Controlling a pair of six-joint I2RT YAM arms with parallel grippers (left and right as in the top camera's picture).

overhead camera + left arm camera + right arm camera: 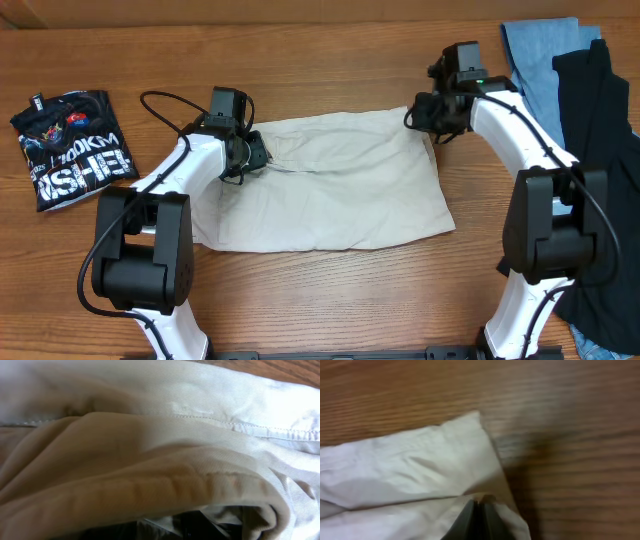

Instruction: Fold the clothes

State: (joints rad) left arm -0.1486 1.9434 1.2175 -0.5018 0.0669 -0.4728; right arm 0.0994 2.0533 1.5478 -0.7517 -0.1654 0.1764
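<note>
Shorts (340,190) in pale beige lie flat and folded across the middle of the wooden surface (330,300) in the overhead view, with both arms reaching in to their far edge. My left end effector (255,155) sits on the upper left edge of the cloth, where a taut crease runs away from it to the right. My right end effector (432,128) sits at the upper right corner. A black printed shirt (72,148) lies folded at the far left, well apart from the shorts. A light blue garment (540,55) and a black garment (600,130) are spread along the right side, the black one partly on top of the blue. From the left wrist, the shorts (150,450) fill nearly the whole picture (very close, somewhat blurred). A stitched seam runs across the top, and a thick rolled fold curls over the dark left end effector (200,526) at the bottom. It is closed partway on that bunched fold. From the right wrist, I see the corner of the shorts (420,470) lying on the surface (560,420). The right end effector (479,512) has its fingers pressed together, pinching the cloth's near edge just by that corner.
</note>
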